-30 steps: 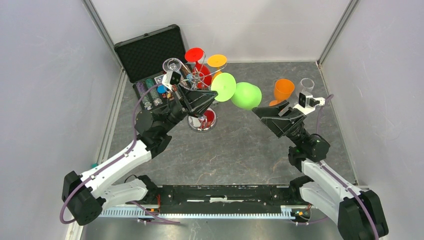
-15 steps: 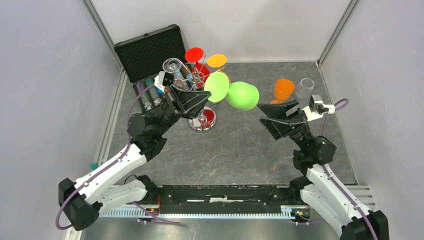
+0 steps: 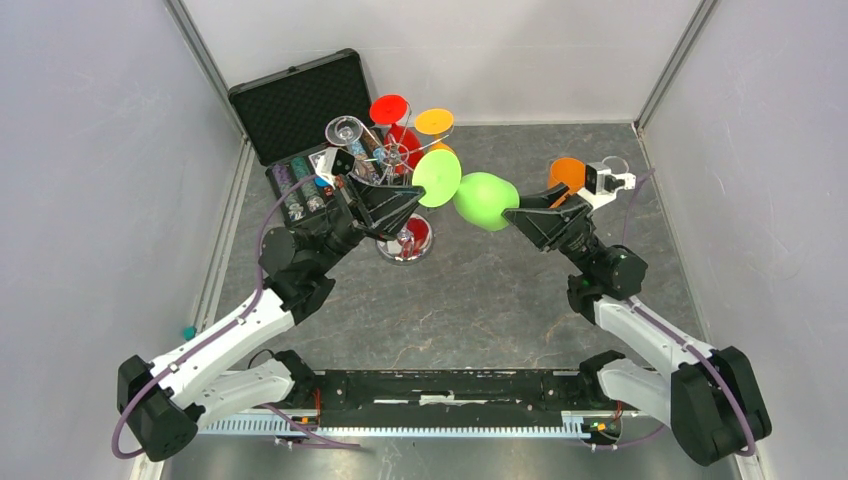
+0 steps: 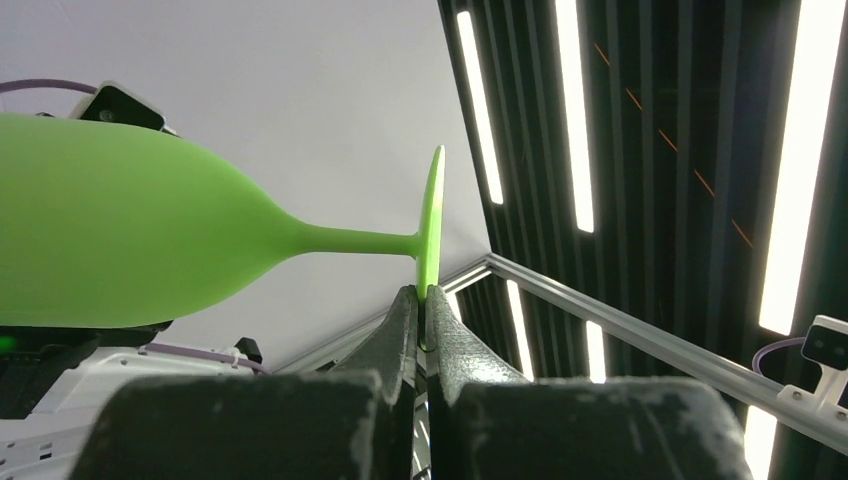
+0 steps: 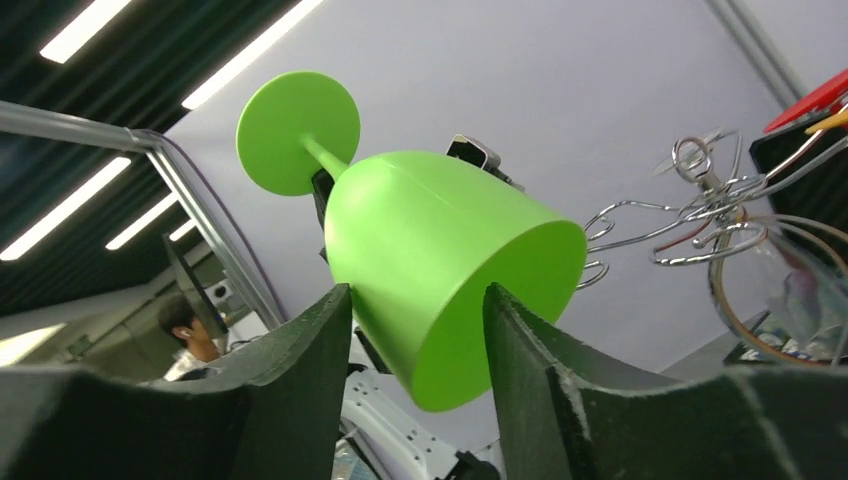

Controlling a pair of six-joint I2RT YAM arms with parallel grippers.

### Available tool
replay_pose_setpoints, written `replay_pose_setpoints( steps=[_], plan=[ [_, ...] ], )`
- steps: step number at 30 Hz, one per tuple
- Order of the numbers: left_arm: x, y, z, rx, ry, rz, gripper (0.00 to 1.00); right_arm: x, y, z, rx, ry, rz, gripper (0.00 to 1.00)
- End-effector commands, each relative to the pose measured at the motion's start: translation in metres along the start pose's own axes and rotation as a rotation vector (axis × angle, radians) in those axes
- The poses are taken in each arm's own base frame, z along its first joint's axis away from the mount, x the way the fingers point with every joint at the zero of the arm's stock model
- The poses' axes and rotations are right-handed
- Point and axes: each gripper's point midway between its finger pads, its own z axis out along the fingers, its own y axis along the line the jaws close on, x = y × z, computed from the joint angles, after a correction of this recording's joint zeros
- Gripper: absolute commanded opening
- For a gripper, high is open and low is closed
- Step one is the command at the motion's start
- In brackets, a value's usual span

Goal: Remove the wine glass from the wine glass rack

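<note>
Above the grey mottled desk, the right arm has shifted a little and drawn its fingers closer together within the last second. It now half covers the orange plastic cup at upper right. The left arm has barely shifted. Between them, just right of centre, the bright green plastic wine glass lies on its side in the air, a touch lower in the frame than before.

The left tool is pinched narrow on the rim of the glass's flat foot. The right tool stands wide, one finger outside the bowl and the other at its open mouth, apparently touching it. We cannot tell whether it squeezes. We judge the glass already free of the hooks and being passed across, so carrying it clear and setting it down remain.

At upper left sits the open black case of coloured chips. The shiny silver wire rack stands just left of the green foot, carrying a red-footed glass, an orange-footed glass and a clear glass. These lie near the foot, so we would draw the glass toward the frame's right, minding the orange cup and the small clear cup there.
</note>
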Motion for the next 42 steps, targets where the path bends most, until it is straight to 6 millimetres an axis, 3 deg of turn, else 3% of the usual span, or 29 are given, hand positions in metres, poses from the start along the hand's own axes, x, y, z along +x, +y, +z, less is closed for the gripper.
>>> replay_pose_setpoints(
  steps=[1,4,6,7,11,14,15,19,23,29,31,35,37,42],
  plan=[
    [-0.001,-0.010,-0.001,0.040,-0.013,-0.046,0.02,-0.018,0.094,-0.005,-0.386,-0.074,-0.121,0.51],
    [-0.001,-0.006,-0.001,0.030,-0.011,-0.051,0.03,-0.018,0.095,-0.004,-0.379,-0.075,-0.130,0.34],
    [-0.001,-0.004,-0.001,0.027,-0.008,-0.053,0.05,-0.020,0.094,-0.002,-0.366,-0.078,-0.136,0.16],
    [0.000,-0.006,-0.001,0.035,-0.004,-0.051,0.08,-0.021,0.094,-0.002,-0.363,-0.084,-0.140,0.01],
    [0.010,-0.032,0.002,0.096,0.040,0.016,0.24,-0.029,0.100,-0.001,-0.368,-0.128,-0.170,0.00],
    [0.016,-0.041,0.006,0.097,0.065,0.081,0.51,-0.035,0.105,0.007,-0.364,-0.136,-0.222,0.00],
    [0.016,-0.041,0.006,0.090,0.067,0.099,0.62,-0.038,0.105,0.010,-0.358,-0.138,-0.243,0.00],
    [0.014,-0.026,0.001,0.046,0.052,0.126,0.88,-0.045,0.099,0.022,-0.280,-0.135,-0.348,0.00],
    [0.010,-0.008,-0.003,0.005,0.039,0.155,1.00,-0.059,0.082,0.034,-0.115,-0.133,-0.489,0.00],
    [0.009,0.017,-0.002,-0.108,0.079,0.343,1.00,-0.102,0.024,0.030,0.369,-0.101,-0.741,0.00],
    [0.008,0.027,-0.003,-0.173,0.103,0.451,1.00,-0.114,0.001,0.019,0.546,-0.069,-0.791,0.00],
    [-0.009,0.034,-0.010,-0.339,0.084,0.691,1.00,-0.130,-0.052,-0.022,0.907,-0.021,-0.823,0.00],
    [-0.020,0.030,-0.015,-0.395,0.056,0.797,1.00,-0.125,-0.075,-0.039,1.018,0.051,-0.832,0.00],
    [-0.045,0.033,-0.039,-0.548,-0.003,0.985,1.00,-0.096,-0.118,-0.049,1.075,0.312,-0.836,0.00]
  ],
)
